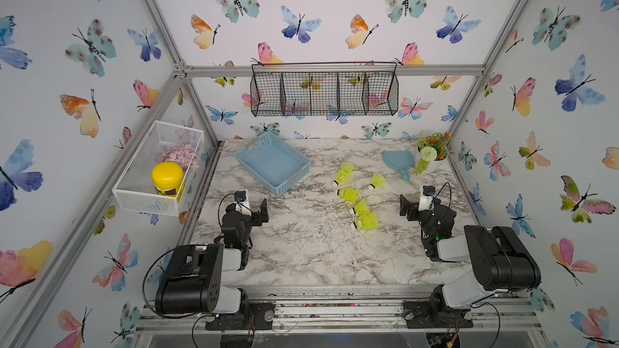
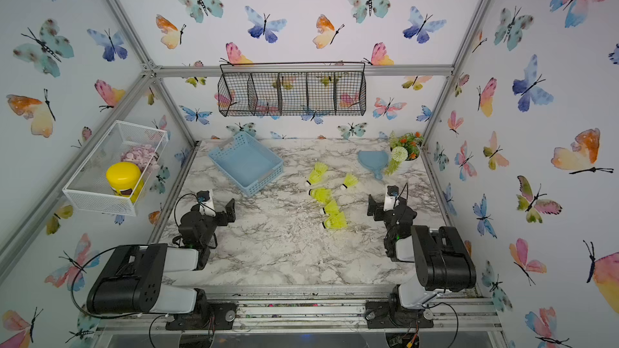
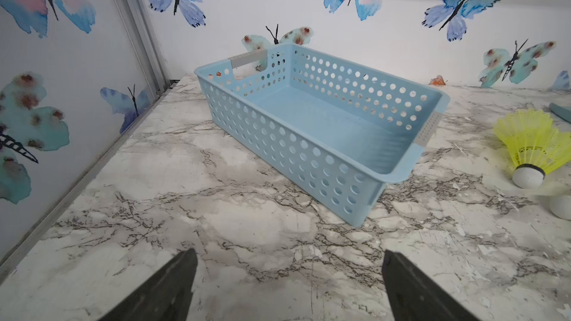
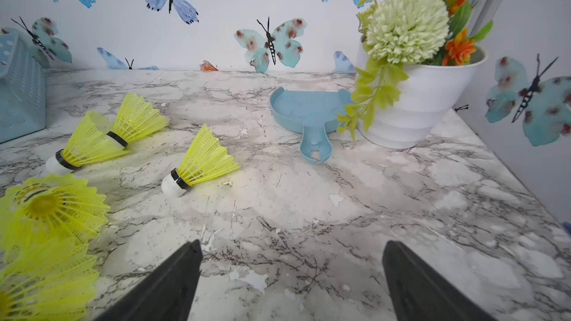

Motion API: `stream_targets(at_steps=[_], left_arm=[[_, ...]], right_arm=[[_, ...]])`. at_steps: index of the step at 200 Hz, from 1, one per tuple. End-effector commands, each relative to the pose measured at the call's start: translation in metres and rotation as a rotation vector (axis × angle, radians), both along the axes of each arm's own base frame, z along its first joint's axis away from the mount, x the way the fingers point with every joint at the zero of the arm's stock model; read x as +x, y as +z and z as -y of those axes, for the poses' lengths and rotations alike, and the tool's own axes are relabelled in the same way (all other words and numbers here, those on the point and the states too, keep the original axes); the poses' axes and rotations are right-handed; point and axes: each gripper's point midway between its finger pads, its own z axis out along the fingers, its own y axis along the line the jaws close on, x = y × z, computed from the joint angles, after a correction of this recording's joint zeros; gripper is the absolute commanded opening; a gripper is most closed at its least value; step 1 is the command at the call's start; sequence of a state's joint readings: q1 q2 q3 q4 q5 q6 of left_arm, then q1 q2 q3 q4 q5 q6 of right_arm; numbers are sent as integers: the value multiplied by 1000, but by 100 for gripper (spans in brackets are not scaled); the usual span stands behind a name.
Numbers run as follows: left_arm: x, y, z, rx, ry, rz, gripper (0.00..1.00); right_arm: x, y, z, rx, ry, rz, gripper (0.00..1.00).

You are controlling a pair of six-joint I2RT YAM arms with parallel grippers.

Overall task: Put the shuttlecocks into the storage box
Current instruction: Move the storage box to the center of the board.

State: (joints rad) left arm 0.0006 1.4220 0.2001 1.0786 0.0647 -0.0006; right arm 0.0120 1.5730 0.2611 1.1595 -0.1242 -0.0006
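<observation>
Several neon yellow-green shuttlecocks [image 1: 349, 194] [image 2: 321, 194] lie scattered on the marble table right of centre, in both top views. In the right wrist view the nearest shuttlecock [image 4: 204, 159] lies on its side. The light blue storage box [image 1: 290, 185] [image 2: 264, 184] [image 3: 293, 149] sits at the back left, nothing inside it. My left gripper [image 1: 255, 209] [image 3: 289, 254] is open over bare table, short of the box. My right gripper [image 1: 412, 207] [image 4: 292, 247] is open, just right of the shuttlecocks, touching none.
A blue scoop [image 1: 398, 160] [image 4: 309, 112] and a white plant pot [image 1: 433, 148] [image 4: 423, 103] stand at the back right. A white wire basket [image 1: 134, 192] with a yellow-lidded jar hangs on the left wall. A black wire basket [image 1: 323, 90] hangs on the back wall.
</observation>
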Motion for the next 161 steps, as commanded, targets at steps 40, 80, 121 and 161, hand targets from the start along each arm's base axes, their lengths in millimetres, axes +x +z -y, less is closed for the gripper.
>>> stream_targets(at_steps=[40, 80, 121, 161], left_arm=[[3, 8, -2, 4, 14, 18, 98], [2, 7, -2, 4, 13, 17, 98], [2, 9, -3, 4, 14, 22, 98], [-14, 24, -27, -34, 165, 90, 98]], right_arm=[[3, 2, -2, -5, 15, 8, 98], [4, 3, -2, -5, 14, 11, 98], [3, 3, -2, -5, 14, 12, 98], [-8, 20, 7, 3, -37, 74, 98]])
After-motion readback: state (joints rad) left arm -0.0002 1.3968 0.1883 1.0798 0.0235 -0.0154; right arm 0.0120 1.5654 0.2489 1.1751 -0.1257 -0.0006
